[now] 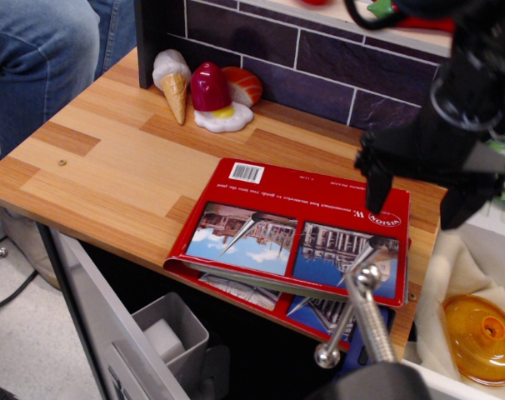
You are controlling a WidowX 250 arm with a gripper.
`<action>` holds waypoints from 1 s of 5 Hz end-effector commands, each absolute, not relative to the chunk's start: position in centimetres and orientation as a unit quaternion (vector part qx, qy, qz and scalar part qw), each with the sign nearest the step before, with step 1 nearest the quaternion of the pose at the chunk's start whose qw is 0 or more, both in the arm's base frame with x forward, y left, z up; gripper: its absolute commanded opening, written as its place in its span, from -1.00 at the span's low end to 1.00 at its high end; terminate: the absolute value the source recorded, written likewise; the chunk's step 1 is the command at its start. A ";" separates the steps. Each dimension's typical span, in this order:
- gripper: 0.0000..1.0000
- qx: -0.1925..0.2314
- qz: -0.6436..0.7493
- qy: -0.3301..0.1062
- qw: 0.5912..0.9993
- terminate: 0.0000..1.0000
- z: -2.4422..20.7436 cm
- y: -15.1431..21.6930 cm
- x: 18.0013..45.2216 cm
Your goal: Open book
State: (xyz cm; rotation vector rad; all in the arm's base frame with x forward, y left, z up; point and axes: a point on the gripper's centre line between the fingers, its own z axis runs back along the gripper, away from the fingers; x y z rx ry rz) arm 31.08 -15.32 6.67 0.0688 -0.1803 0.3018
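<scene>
The book [298, 233] is a thin glossy red softcover lying closed on the wooden counter [111, 167], near its front right edge. Its cover shows two building photos, a white barcode at the far left corner and a round logo at the right. The front edge overhangs the counter and the lower pages sag a little. My black gripper [417, 208] hangs open just above the book's far right corner, its left finger [377, 193] over the logo and its right finger [465, 204] past the book's right edge. It holds nothing.
Toy foods, an ice cream cone [174, 82] and a red piece on a white base [212, 98], stand at the back left by the brick wall. A sink with an orange lid [484, 335] lies at right. A metal clamp screw rises in front. A person's leg [44, 50] is at left.
</scene>
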 end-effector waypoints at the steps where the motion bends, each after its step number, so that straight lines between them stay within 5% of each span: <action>1: 1.00 0.073 0.205 -0.091 0.972 -1.00 6.8 -17.6 32.8; 3: 1.00 0.160 0.224 -0.056 0.960 -1.00 5.1 -17.6 33.3; 5: 1.00 0.177 0.232 -0.039 0.956 -1.00 5.1 -14.7 32.9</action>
